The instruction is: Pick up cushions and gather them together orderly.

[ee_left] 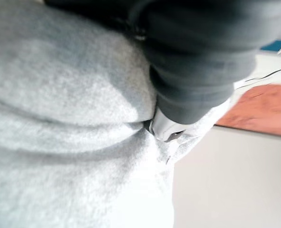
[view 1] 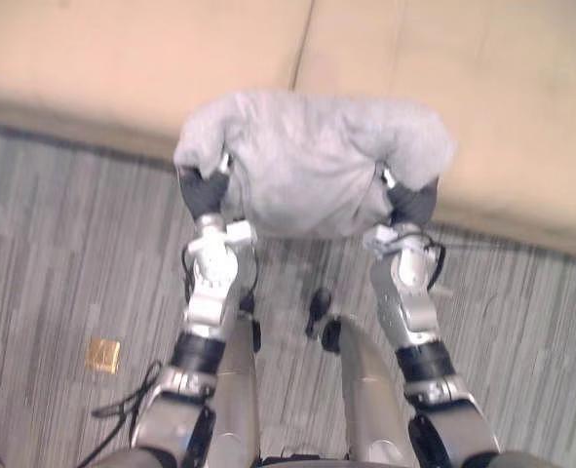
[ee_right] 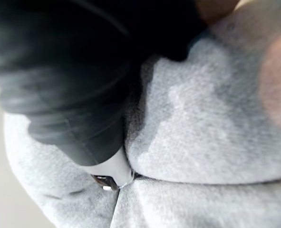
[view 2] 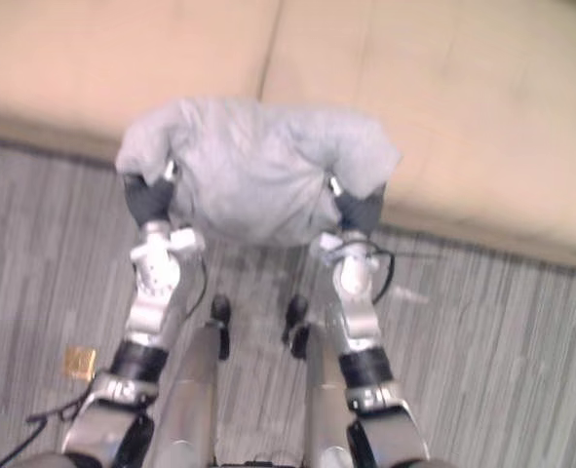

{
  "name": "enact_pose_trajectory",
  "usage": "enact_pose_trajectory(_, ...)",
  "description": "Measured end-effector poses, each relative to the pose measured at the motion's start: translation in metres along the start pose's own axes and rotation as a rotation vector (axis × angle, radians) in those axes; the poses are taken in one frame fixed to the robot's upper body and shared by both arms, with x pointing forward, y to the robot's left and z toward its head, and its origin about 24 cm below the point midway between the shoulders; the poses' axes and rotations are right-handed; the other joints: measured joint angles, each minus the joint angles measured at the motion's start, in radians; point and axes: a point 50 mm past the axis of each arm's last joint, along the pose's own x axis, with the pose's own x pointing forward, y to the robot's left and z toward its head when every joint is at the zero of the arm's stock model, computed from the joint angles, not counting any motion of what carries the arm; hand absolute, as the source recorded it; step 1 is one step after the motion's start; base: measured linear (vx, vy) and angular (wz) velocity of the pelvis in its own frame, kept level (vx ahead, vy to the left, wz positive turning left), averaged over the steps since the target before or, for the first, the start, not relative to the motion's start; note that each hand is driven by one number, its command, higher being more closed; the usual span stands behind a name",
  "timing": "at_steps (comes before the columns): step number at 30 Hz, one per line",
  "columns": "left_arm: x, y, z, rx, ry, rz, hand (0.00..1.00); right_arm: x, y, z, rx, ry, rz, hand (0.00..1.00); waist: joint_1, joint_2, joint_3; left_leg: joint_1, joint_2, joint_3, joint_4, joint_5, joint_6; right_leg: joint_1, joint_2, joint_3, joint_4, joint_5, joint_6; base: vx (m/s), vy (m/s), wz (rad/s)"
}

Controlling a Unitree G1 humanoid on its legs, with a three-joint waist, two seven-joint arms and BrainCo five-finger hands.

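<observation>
a grey cushion [view 1: 312, 161] was held up between the two hands and squeezed from either side. it was seen over the front edge of the beige sofa [view 1: 122, 58], partly above the striped grey floor [view 1: 63, 253]. the left hand [view 1: 203, 192] was pressed into the cushion's left flank and the right hand [view 1: 412, 205] into its right flank. in each wrist view the dark cover was seen sunk into a deep fold of the fabric, with a sliver of silver shown at the crease. the fingers were buried in the stuffing, so how far either hand was closed could not be told. whether the cushion's far side was rested on the seat or hung clear of it could not be made out; possibly it was just touching.

the step in hand was judged to be the carrying of the cushion to its place on the sofa. it would be done well if both hands were pressed inward evenly, so that the soft body was neither twisted nor let slip. the cushion should be set down flat and squared to the seam [view 1: 302, 44], and the hands drawn out sideways only once the weight was borne by the seat. a small yellow tile [view 1: 102, 354] was seen on the floor, well apart from the cushion.
</observation>
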Motion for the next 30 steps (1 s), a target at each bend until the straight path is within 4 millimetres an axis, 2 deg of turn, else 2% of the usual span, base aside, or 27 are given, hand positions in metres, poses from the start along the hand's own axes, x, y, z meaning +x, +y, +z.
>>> enact_pose_trajectory(4,-0.035,0.018,-0.007,0.023,0.066,0.025,1.0,-0.038,-0.012,-0.012,-0.046,0.08,0.031,1.0,0.003,0.001,-0.092,0.155,0.013,0.032,-0.086,-0.004,0.007,0.155,0.024,0.016,-0.116,0.018,0.028,0.2,0.021,-0.17)
enact_pose_trajectory(7,-0.053,0.029,-0.009,0.082,0.092,0.032,1.0,-0.058,-0.017,-0.016,-0.053,0.131,0.05,1.0,0.004,0.002,-0.156,0.231,0.022,0.057,-0.137,-0.008,0.015,0.232,0.041,0.029,-0.196,0.038,0.041,0.14,0.041,-0.22)
enact_pose_trajectory(10,-0.065,0.035,-0.011,0.101,0.122,0.029,1.0,-0.065,-0.021,-0.018,-0.09,0.146,0.06,1.0,0.008,0.002,-0.186,0.281,0.033,0.085,-0.152,-0.02,0.028,0.281,0.054,0.053,-0.239,0.054,0.044,0.09,0.056,-0.3)
enact_pose_trajectory(12,-0.073,0.039,-0.014,0.114,0.154,0.024,1.0,-0.068,-0.022,-0.019,-0.099,0.156,0.059,1.0,0.006,0.002,-0.195,0.321,0.036,0.105,-0.144,-0.053,0.036,0.298,0.052,0.076,-0.198,0.047,0.069,0.07,0.057,-0.31)
enact_pose_trajectory(13,-0.075,0.041,-0.015,0.118,0.163,0.024,1.0,-0.069,-0.023,-0.02,-0.107,0.159,0.061,1.0,0.007,0.003,-0.195,0.334,0.04,0.112,-0.141,-0.069,0.043,0.288,0.048,0.075,-0.157,0.047,0.079,0.01,0.065,-0.29)
enact_pose_trajectory(15,-0.082,0.047,-0.019,0.142,0.196,0.016,1.0,-0.071,-0.024,-0.025,-0.146,0.178,0.066,1.0,-0.003,0.003,-0.194,0.393,0.044,0.125,-0.133,-0.092,0.05,0.243,0.025,0.071,0.033,0.066,0.11,0.0,0.088,-0.16)
enact_pose_trajectory(16,-0.083,0.048,-0.02,0.146,0.2,0.015,1.0,-0.071,-0.025,-0.025,-0.148,0.182,0.065,1.0,-0.007,0.004,-0.193,0.409,0.044,0.125,-0.133,-0.099,0.053,0.236,0.021,0.07,0.069,0.074,0.116,0.03,0.043,0.05)
enact_pose_trajectory(17,-0.084,0.05,-0.022,0.157,0.21,0.013,1.0,-0.072,-0.026,-0.029,-0.161,0.195,0.067,1.0,-0.007,0.008,-0.192,0.434,0.046,0.122,-0.139,-0.105,0.058,0.222,0.013,0.064,0.112,0.078,0.119,0.05,-0.005,0.05)
enact_pose_trajectory(19,-0.084,0.052,-0.024,0.173,0.221,0.01,1.0,-0.075,-0.028,-0.038,-0.198,0.227,0.073,1.0,-0.009,-0.007,-0.206,0.459,0.046,0.123,-0.168,-0.109,0.057,0.219,-0.005,0.036,0.115,0.017,0.088,0.08,-0.086,-0.03)
enact_pose_trajectory(20,-0.084,0.053,-0.023,0.179,0.22,0.007,1.0,-0.076,-0.029,-0.043,-0.208,0.249,0.079,1.0,-0.007,-0.008,-0.211,0.466,0.059,0.122,-0.191,-0.112,0.05,0.197,-0.002,0.025,0.062,-0.001,0.082,0.14,-0.151,-0.21)
enact_pose_trajectory(21,-0.084,0.055,-0.023,0.188,0.218,0.001,1.0,-0.075,-0.03,-0.047,-0.218,0.264,0.087,1.0,-0.007,-0.003,-0.211,0.476,0.072,0.121,-0.218,-0.112,0.05,0.181,0.01,0.029,-0.018,0.008,0.085,0.21,-0.202,-0.29)
enact_pose_trajectory(22,-0.083,0.058,-0.026,0.209,0.225,-0.006,1.0,-0.075,-0.032,-0.054,-0.236,0.294,0.093,1.0,-0.011,0.002,-0.212,0.499,0.084,0.112,-0.27,-0.106,0.039,0.178,0.034,0.055,-0.208,0.084,0.101,0.19,-0.157,-0.2)
enact_pose_trajectory(23,-0.084,0.06,-0.027,0.219,0.231,-0.01,1.0,-0.075,-0.033,-0.057,-0.244,0.308,0.095,1.0,-0.015,-0.007,-0.217,0.513,0.08,0.101,-0.294,-0.098,0.026,0.187,0.039,0.075,-0.301,0.132,0.112,0.36,-0.282,0.04)
enact_pose_trajectory(24,-0.086,0.063,-0.032,0.244,0.257,-0.023,1.0,-0.078,-0.037,-0.063,-0.26,0.342,0.093,1.0,-0.031,-0.023,-0.225,0.543,0.069,0.077,-0.335,-0.09,-0.017,0.218,0.032,0.108,-0.447,0.279,0.119,0.41,-0.329,0.25)
enact_pose_trajectory(25,-0.091,0.06,-0.041,0.249,0.302,-0.039,1.0,-0.078,-0.046,-0.064,-0.294,0.36,0.09,1.0,-0.044,0.014,-0.219,0.56,0.097,0.041,-0.357,-0.097,-0.025,0.226,0.066,0.102,-0.425,0.303,0.048,0.43,-0.329,0.27)
enact_pose_trajectory(26,-0.093,0.058,-0.044,0.248,0.32,-0.048,1.0,-0.078,-0.05,-0.064,-0.31,0.364,0.086,1.0,-0.044,0.032,-0.221,0.569,0.113,0.025,-0.364,-0.08,-0.034,0.216,0.08,0.09,-0.397,0.275,0.04,0.36,-0.264,0.15)
enact_pose_trajectory(27,-0.096,0.055,-0.049,0.248,0.346,-0.072,1.0,-0.077,-0.056,-0.063,-0.319,0.369,0.065,1.0,-0.052,0.035,-0.222,0.567,0.125,-0.01,-0.353,-0.037,-0.065,0.19,0.084,0.064,-0.314,0.228,0.01,0.38,-0.247,0.2)
enact_pose_trajectory(28,-0.1,0.052,-0.054,0.241,0.379,-0.081,1.0,-0.08,-0.063,-0.062,-0.33,0.378,0.039,1.0,-0.063,0.038,-0.222,0.563,0.139,-0.046,-0.297,-0.024,-0.075,0.217,0.091,0.038,-0.294,0.192,-0.012,0.38,-0.25,0.26)
enact_pose_trajectory(29,-0.102,0.049,-0.056,0.23,0.392,-0.088,1.0,-0.082,-0.066,-0.061,-0.335,0.38,0.027,1.0,-0.063,0.039,-0.221,0.554,0.15,-0.048,-0.243,-0.017,-0.074,0.247,0.103,0.031,-0.301,0.183,-0.018,0.38,-0.23,0.31)
enact_pose_trajectory(30,-0.104,0.045,-0.057,0.209,0.404,-0.094,1.0,-0.084,-0.069,-0.055,-0.336,0.364,0.02,1.0,-0.063,0.039,-0.221,0.509,0.169,-0.042,-0.1,0.009,-0.067,0.306,0.123,0.017,-0.332,0.173,-0.031,0.37,-0.204,0.18)
